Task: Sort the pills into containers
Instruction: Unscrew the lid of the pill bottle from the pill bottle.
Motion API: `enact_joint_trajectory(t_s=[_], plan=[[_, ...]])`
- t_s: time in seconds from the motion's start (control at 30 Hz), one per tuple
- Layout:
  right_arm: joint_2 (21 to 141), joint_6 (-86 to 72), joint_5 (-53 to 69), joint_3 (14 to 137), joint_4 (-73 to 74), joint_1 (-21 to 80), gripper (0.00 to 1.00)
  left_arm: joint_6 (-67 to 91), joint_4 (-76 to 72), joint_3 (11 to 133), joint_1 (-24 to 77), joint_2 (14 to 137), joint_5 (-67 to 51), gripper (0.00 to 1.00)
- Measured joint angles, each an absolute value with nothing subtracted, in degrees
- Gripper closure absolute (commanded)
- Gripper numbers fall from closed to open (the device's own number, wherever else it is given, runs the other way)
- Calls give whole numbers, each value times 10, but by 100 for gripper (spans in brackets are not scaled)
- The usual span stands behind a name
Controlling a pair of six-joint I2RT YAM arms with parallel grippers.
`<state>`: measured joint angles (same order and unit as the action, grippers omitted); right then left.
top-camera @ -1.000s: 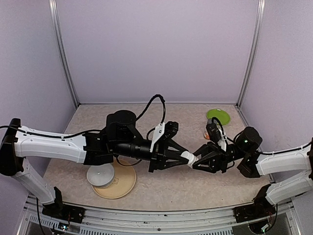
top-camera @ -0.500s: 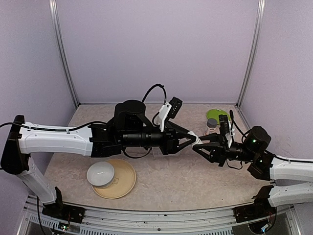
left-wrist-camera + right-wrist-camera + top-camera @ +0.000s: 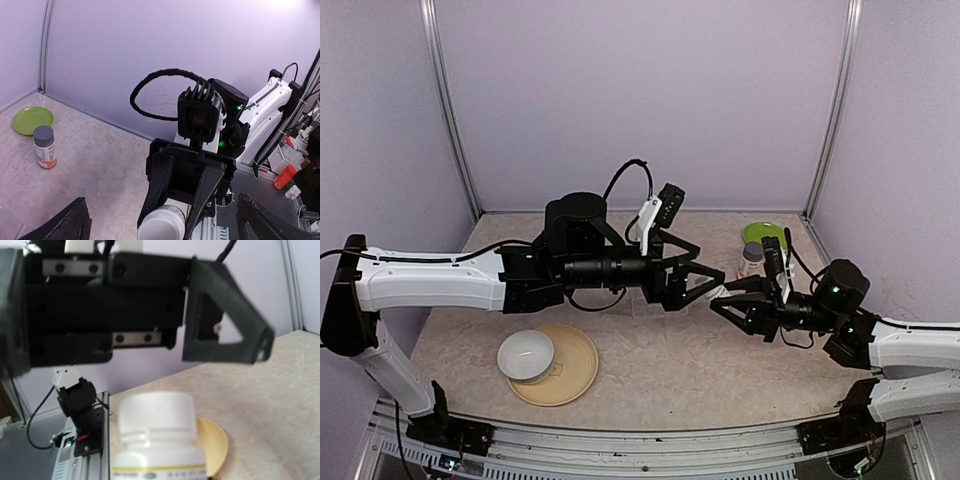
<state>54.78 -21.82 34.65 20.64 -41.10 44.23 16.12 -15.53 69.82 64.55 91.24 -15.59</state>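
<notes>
The left end effector (image 3: 717,280) stands wide open, holding nothing. Facing it, the right end effector (image 3: 167,220) grips a white bottle (image 3: 157,435). A faint clear pill box (image 3: 642,307) lies on the tabletop (image 3: 720,370) beneath the left arm.

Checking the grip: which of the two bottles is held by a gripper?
The white bottle with the white cap, clamped in the right gripper. The grey-capped bottle with the orange label stands free beside the green plate.

My left fingers (image 3: 67,225) and the white bottle (image 3: 161,227) run off the left wrist view's bottom edge, and in my right wrist view that bottle's label is cropped, its print too small to read.
</notes>
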Motion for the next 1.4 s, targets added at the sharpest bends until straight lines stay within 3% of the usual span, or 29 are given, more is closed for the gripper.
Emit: enact_joint_trajectory(t_s=[0.43,1.0,1.4], plan=[[620,-249,367,207,-458,460,100,163,-175,712,641,954,-220,2],[618,-269,322,207,-465,463,100,142,-175,713,647,959,-227,21],[566,-275,280,195,-445,455,100,135,-176,702,646,956,-215,24]])
